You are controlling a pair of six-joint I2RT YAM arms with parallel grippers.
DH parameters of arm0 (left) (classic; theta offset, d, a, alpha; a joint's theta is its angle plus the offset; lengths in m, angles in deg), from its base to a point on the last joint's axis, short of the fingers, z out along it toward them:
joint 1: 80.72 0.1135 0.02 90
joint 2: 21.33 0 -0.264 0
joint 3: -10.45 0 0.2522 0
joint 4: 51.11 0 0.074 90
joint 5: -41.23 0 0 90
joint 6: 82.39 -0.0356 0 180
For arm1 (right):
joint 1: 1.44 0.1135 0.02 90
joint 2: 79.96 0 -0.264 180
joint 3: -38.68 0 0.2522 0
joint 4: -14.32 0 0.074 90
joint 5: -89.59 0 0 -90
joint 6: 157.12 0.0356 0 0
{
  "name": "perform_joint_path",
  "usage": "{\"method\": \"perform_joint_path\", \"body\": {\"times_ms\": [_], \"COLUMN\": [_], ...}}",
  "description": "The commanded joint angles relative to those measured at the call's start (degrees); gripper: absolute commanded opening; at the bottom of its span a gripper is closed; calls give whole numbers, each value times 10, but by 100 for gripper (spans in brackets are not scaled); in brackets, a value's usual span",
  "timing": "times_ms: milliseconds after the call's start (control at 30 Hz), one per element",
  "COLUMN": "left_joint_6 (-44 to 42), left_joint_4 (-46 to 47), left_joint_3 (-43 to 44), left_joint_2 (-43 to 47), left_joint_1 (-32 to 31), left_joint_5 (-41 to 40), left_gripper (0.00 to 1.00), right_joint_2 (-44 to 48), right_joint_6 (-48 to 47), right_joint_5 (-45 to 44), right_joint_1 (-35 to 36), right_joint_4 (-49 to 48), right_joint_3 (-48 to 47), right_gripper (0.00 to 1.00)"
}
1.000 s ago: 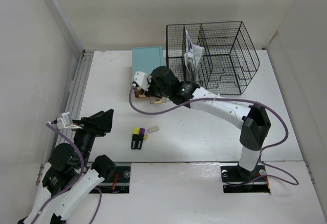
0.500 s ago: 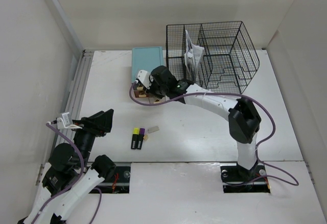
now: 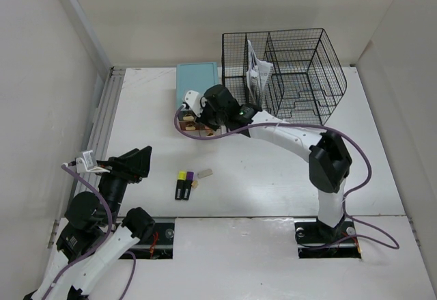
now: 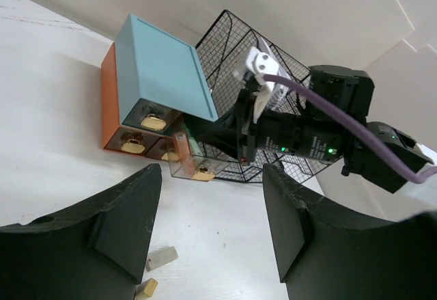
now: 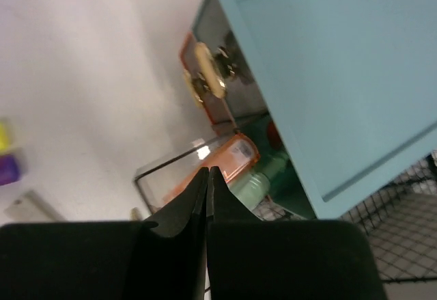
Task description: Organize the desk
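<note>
Right arm (image 3: 293, 139) stretched across desk (image 3: 273, 177) to drawer box (image 3: 198, 81). Right gripper (image 5: 207, 175) pressed together, pinching nothing, above pulled-out clear drawer (image 4: 194, 165). Left arm (image 3: 102, 201) folded at near-left corner, left gripper (image 3: 142, 158) spread. One second ago right fingers stood apart, farther from box.

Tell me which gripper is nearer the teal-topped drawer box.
Right. The right gripper, shut, sits at the drawer box's pulled-out clear drawer; the left gripper hangs open well short of it, over the desk's near left.

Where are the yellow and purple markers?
In the top view, the markers lie side by side on the desk, near its front edge, left of middle, beside a grey block.
</note>
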Motion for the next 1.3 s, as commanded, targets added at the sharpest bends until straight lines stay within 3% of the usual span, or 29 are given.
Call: {"method": "perform_joint_path", "body": {"times_ms": [0, 67, 200, 333, 367, 433, 567, 633, 700, 833, 1100, 1133, 1167, 1267], "left_joint_6": [-1, -1, -1, -1, -1, -1, -1, -1, -1, -1, -1, -1, -1, -1], "left_joint_4": [15, 15, 15, 15, 15, 15, 15, 15, 15, 15, 15, 15, 15, 15], "left_joint_3": [-3, -3, -3, -3, -3, -3, -3, -3, -3, -3, -3, -3, -3, -3], "left_joint_2": [49, 49, 49, 49, 49, 49, 49, 49, 49, 49, 49, 49, 49, 49], "left_joint_1": [-3, -3, -3, -3, -3, -3, -3, -3, -3, -3, -3, -3, -3, -3], "left_joint_5": [0, 0, 0, 0, 0, 0, 0, -5, -5, -5, -5, -5, -5, -5], "left_gripper": [58, 58, 58, 58, 58, 58, 58, 58, 58, 58, 58, 58, 58, 58], "right_joint_2": [54, 61, 42, -75, -96, -119, -98, -74, -54, -12, -19, -32, -55, -92], "right_joint_6": [7, -13, -100, -308, -326, -342, -263, -185, -128, -48, 1, 8, 8, 15], "right_joint_5": [127, 209, 531, 601, 589, 555, 475, 426, 335, 184, -35, -97, -154, -203], "right_joint_1": [-22, -37, -86, -94, -94, -88, -65, -58, -51, -33, 5, 11, 21, 27], "right_joint_4": [-19, -10, 63, 366, 440, 459, 364, 270, 160, 31, -82, -92, -99, -100], "right_joint_3": [0, 12, 7, -139, -162, -188, -140, -99, -64, 7, 32, 32, 15, -22], "right_gripper": [0, 0, 0, 0, 0, 0, 0, 0, 0, 0, 0, 0, 0, 0]}}
